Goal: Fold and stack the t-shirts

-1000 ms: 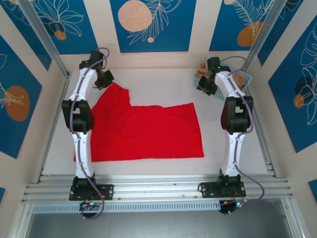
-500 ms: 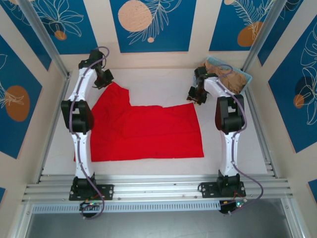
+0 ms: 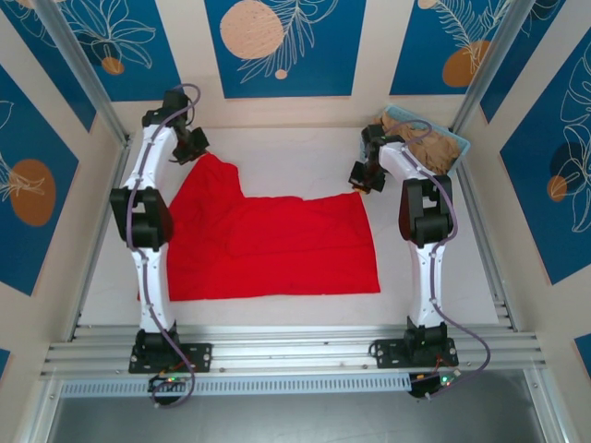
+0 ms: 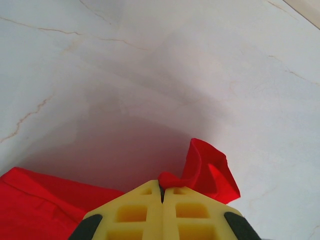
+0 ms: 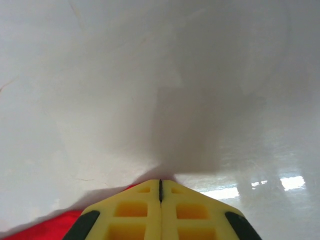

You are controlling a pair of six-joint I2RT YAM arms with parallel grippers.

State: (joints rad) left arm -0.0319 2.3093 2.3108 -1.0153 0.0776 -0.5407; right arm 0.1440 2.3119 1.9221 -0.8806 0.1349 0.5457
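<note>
The bright red t-shirt lies spread flat on the white table, with no print showing. My left gripper is at the shirt's far left corner. In the left wrist view that gripper is shut on a pinch of the red cloth, and a crumpled flap sticks out past the tips. My right gripper is down at the shirt's far right corner. Its yellow fingers are shut, with red cloth beside and under them and none visible between the tips. Tan-beige shirts lie in the basket.
The light blue lattice basket stands at the far right corner, just behind the right arm. Blue patterned walls and metal posts close in the table on three sides. Bare table lies beyond the shirt's far edge.
The right arm swung from the basket down to the shirt's far right corner and has stayed there. The left gripper shifted slightly while holding its corner.
</note>
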